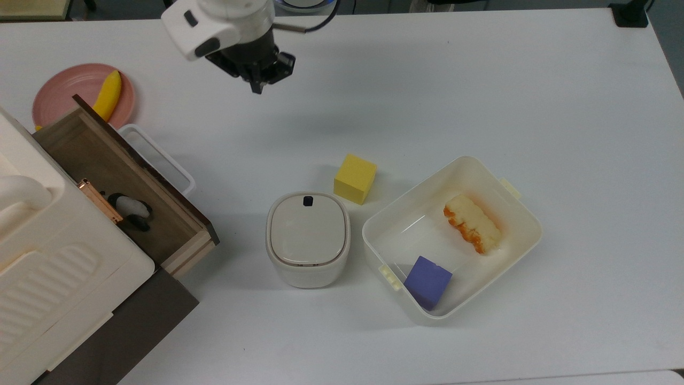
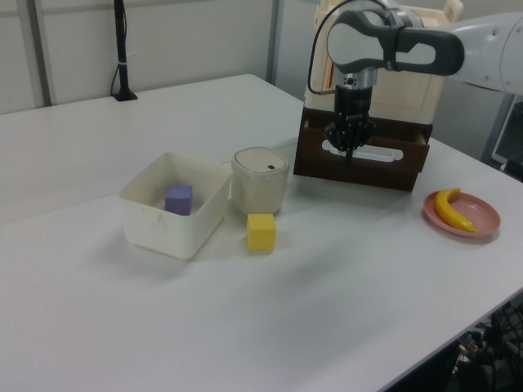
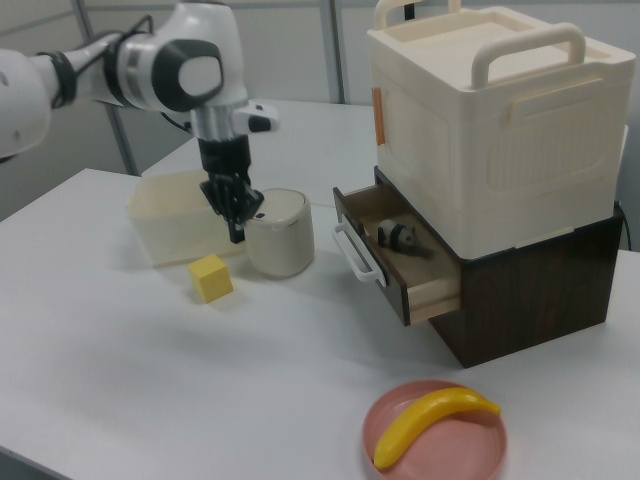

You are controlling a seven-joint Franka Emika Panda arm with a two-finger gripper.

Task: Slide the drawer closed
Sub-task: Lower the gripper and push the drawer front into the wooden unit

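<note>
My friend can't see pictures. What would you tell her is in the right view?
A wooden drawer sticks out open from a cabinet, with a small panda toy inside. A robot arm's end effector hangs over the white table, apart from the drawer's handle. A banana lies on a pink plate in front.

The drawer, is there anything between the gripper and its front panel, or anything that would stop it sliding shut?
Nothing visible stands between the gripper and the drawer; in the top view only bare table separates them. A small black-and-white toy lies inside, below the drawer's rim, so it seems unlikely to block closing.
</note>
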